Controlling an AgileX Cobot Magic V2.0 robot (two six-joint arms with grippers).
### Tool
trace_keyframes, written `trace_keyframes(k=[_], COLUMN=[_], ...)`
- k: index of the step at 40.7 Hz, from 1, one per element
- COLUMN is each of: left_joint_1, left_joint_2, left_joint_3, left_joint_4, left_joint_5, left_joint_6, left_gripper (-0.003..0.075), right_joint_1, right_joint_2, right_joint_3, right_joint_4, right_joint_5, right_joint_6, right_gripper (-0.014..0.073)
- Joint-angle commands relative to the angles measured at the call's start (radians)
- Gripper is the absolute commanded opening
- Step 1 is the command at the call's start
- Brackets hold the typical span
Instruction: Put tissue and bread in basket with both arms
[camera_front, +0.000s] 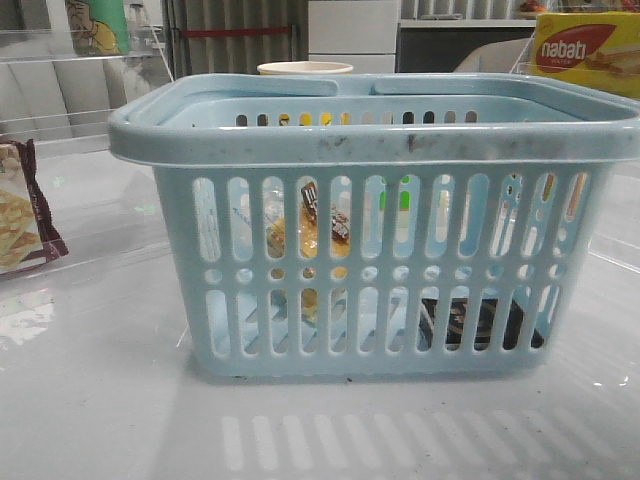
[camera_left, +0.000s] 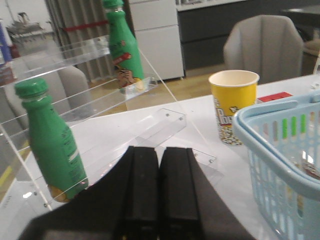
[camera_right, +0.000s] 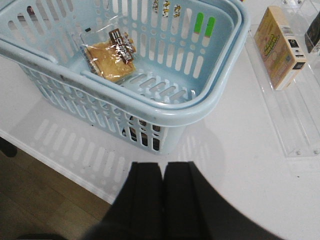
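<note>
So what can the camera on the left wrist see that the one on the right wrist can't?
Only the left wrist view shows the two green bottles in a clear rack, the yellow paper cup and a grey chair.

Only the right wrist view looks down into the basket, showing the bread lying inside, plus a yellow box on a clear tray.

Both show the light blue basket, the white table, and each arm's own gripper, left gripper and right gripper, closed and empty.

Front view: sitting low at counter level, facing the basket (camera_front: 380, 230) close up.
Left wrist: looking across the counter, catching the basket's side.
Right wrist: looking down into the basket.
</note>
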Motion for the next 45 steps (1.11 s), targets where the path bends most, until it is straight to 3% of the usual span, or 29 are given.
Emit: trace_keyframes(k=[1, 11, 23, 36, 45], left_joint_1=[0.045, 0.123, 0.123, 0.121, 0.121], left_joint_2=[-0.060, -0.194, -0.257, -0.257, -0.257], left_joint_3=[0.092, 0.329, 0.475, 0.474, 0.474], left_joint_4=[-0.016, -0.049, -0.129, -0.126, 0.026], left_joint_5=[-0.208, -0.299, -0.415, -0.390, -0.390], left_joint_6=[-0.013, -0.013, -0.013, -0.015, -0.189], left_gripper=[0.0091, 0.0091, 0.0091, 0.0091, 0.0091], right_joint_1=[-0.002, -0.002, -0.002, -0.002, -0.002], right_joint_2=[0.003, 0.003, 0.003, 0.003, 0.003], right_joint_3=[-0.027, -0.027, -0.027, -0.027, -0.027], right_joint_4=[-0.006, -0.006, -0.006, -0.006, -0.006], right_joint_5=[-0.079, -0.079, -0.076, -0.077, -0.077], right_joint_6=[-0.004, -0.004, -0.004, -0.004, -0.004], right_gripper=[0.0097, 0.0097, 0.0097, 0.0097, 0.0097])
